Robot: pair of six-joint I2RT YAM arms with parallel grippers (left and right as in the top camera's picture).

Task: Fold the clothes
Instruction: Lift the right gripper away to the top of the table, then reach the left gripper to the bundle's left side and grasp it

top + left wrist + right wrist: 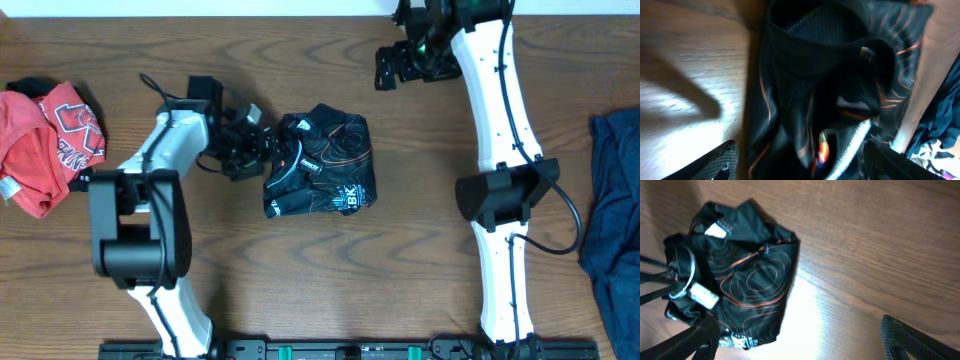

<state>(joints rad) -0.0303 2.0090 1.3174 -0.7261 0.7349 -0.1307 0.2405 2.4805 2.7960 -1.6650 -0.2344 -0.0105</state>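
The bunched black jersey [325,160] lies mid-frame on the bench [400,290]. The left hand [266,145] is open at its left edge. The right hand [391,68] is open at upper right.

Even overhead light, left wrist view motion-blurred, glare patches on table [815,305], soft shadows

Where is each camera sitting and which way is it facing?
Overhead: above the table, facing straight down; shows left arm, right arm, black jersey central.
Left wrist: on the left end effector, close to the jersey; own fingertips at bottom corners.
Right wrist: on the right end effector, farther off, looking at jersey and table; fingertips low.
Shared: all see the jersey.
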